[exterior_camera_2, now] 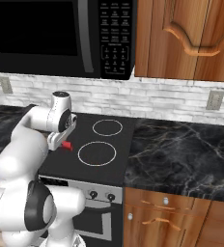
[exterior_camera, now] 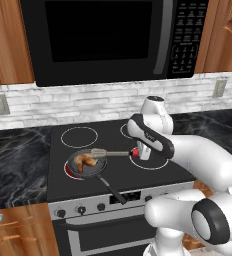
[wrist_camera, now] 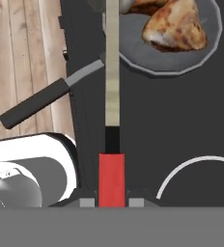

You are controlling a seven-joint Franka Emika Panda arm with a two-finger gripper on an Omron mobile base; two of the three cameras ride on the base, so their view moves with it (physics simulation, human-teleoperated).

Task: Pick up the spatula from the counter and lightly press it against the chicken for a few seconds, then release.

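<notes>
A spatula (exterior_camera: pixel 113 153) with a red handle, pale shaft and grey blade is held level over the stove; its blade reaches the browned chicken (exterior_camera: pixel 85 160) lying in a dark frying pan (exterior_camera: pixel 76 171). My gripper (exterior_camera: pixel 139 151) is shut on the red handle. In the hand view the spatula (wrist_camera: pixel 112 96) runs straight up from my gripper (wrist_camera: pixel 112 202) toward the chicken (wrist_camera: pixel 174 26) in the pan (wrist_camera: pixel 181 65); the blade's end is cut off at the top edge. In the right base view my gripper (exterior_camera_2: pixel 61 143) holds the red handle (exterior_camera_2: pixel 67 145) beside the arm.
The pan's long black handle (exterior_camera: pixel 113 191) points toward the stove's front edge, above the knobs (exterior_camera: pixel 80 210). Burner rings (exterior_camera: pixel 79 137) mark the black cooktop. A microwave (exterior_camera: pixel 108 35) hangs overhead. Dark marble counter (exterior_camera_2: pixel 181 149) lies on both sides.
</notes>
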